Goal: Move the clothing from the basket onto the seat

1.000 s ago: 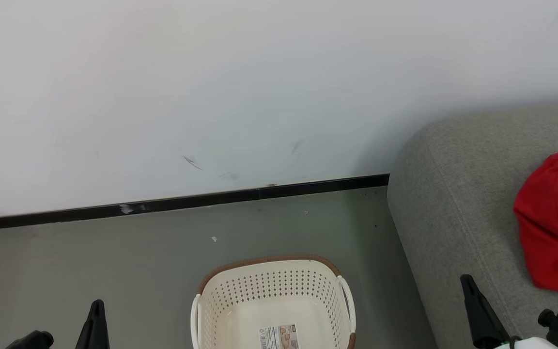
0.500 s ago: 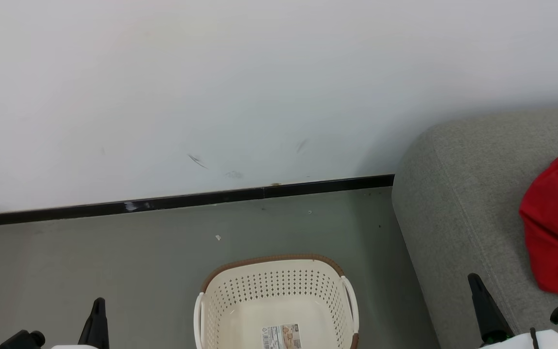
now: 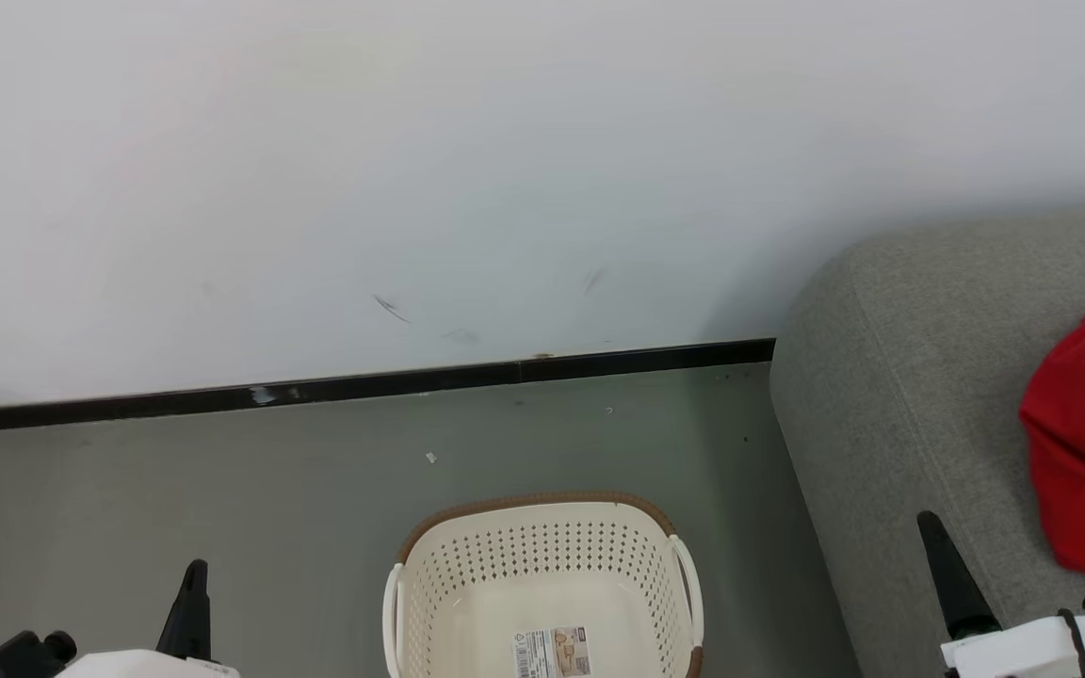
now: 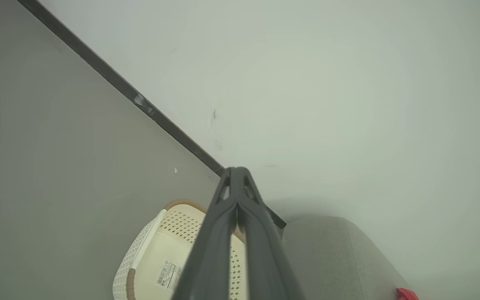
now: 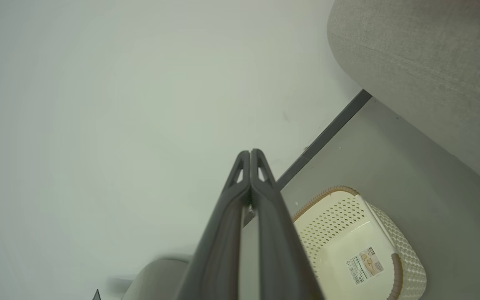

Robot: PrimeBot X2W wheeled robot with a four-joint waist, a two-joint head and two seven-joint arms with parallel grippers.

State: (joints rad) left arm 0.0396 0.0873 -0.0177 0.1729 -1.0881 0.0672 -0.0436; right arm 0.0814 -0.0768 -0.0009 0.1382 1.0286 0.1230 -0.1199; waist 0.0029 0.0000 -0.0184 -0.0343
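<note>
Basket (image 3: 542, 574), on the floor (image 3: 222, 508) mid-scene, holds nothing but its label (image 3: 552, 652); red clothing (image 3: 1084, 443) lies at right on the grey seat (image 3: 900, 377). Left end effector (image 4: 236, 175) and right end effector (image 5: 250, 156) pinched closed, empty, apparently because transfer is complete.

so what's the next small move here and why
Probably just park both arms: the basket looks empty apart from its paper label, red clothing lies on the seat, and the left gripper and right gripper are shut, holding nothing.
</note>
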